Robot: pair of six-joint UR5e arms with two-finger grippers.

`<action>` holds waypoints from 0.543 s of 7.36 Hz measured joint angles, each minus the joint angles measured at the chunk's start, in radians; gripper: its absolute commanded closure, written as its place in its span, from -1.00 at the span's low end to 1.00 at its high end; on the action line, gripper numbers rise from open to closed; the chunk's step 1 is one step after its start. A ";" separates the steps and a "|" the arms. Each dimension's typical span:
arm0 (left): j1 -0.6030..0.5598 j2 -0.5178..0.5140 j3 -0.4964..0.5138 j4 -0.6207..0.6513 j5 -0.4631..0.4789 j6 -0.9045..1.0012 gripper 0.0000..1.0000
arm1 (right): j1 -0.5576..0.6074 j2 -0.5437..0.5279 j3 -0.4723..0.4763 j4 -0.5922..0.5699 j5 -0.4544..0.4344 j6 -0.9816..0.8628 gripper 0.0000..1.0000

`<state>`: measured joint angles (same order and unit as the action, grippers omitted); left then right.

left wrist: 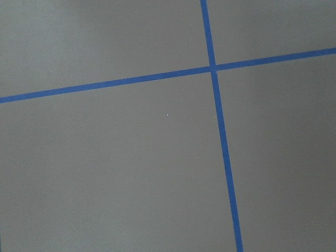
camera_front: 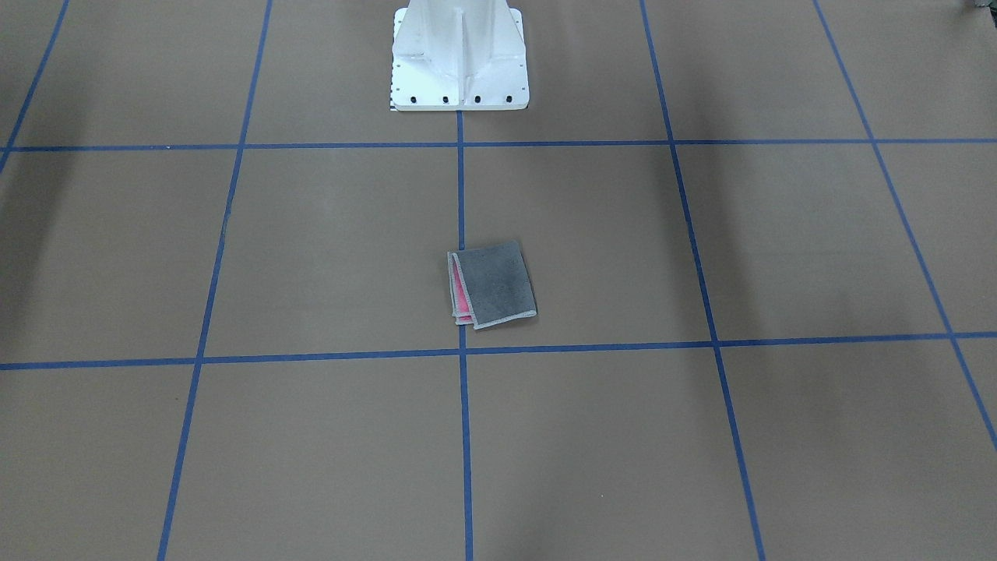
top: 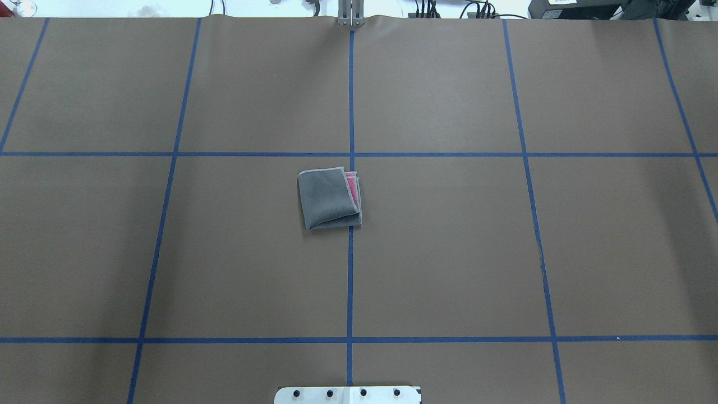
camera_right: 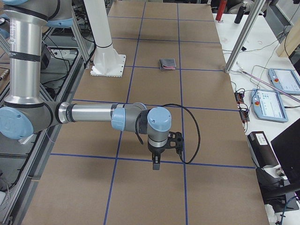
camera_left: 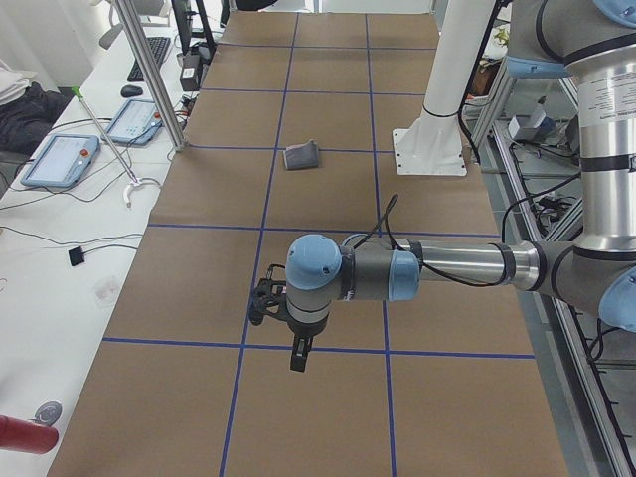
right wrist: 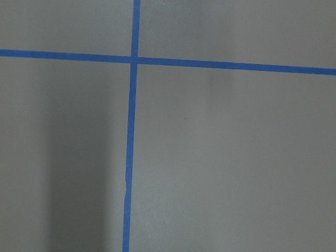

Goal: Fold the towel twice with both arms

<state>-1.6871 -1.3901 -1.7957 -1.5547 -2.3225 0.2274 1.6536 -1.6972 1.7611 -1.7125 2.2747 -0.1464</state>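
The towel (top: 330, 198) lies folded into a small square near the table's middle, grey face up, with a pink strip showing along one edge. It also shows in the front view (camera_front: 494, 284), the left side view (camera_left: 301, 156) and the right side view (camera_right: 167, 63). My left gripper (camera_left: 297, 356) hangs over the table far from the towel, near the table's left end. My right gripper (camera_right: 156, 163) hangs near the right end. Both show only in the side views, so I cannot tell whether they are open or shut. The wrist views show only bare table and blue tape.
The white pedestal base (camera_front: 459, 58) stands at the table's robot side. Blue tape lines (top: 350, 112) grid the brown table. Tablets and cables lie on the white bench (camera_left: 60, 159) beyond the table's far edge, with metal posts (camera_left: 149, 70).
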 measured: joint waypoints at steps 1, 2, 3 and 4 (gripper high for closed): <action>0.002 0.000 0.005 -0.022 -0.001 -0.001 -1.00 | 0.000 -0.001 0.000 0.000 0.001 0.000 -1.00; 0.002 0.000 0.007 -0.037 -0.002 -0.003 -1.00 | 0.000 -0.002 0.000 0.000 0.001 -0.001 -1.00; 0.003 0.000 0.009 -0.044 -0.003 -0.004 -1.00 | 0.000 -0.002 0.000 0.000 0.001 -0.001 -1.00; 0.003 0.000 0.015 -0.047 -0.003 -0.004 -1.00 | 0.000 -0.002 0.000 0.000 0.001 -0.001 -1.00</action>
<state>-1.6844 -1.3900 -1.7805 -1.6015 -2.3254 0.2237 1.6536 -1.6995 1.7610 -1.7124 2.2753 -0.1472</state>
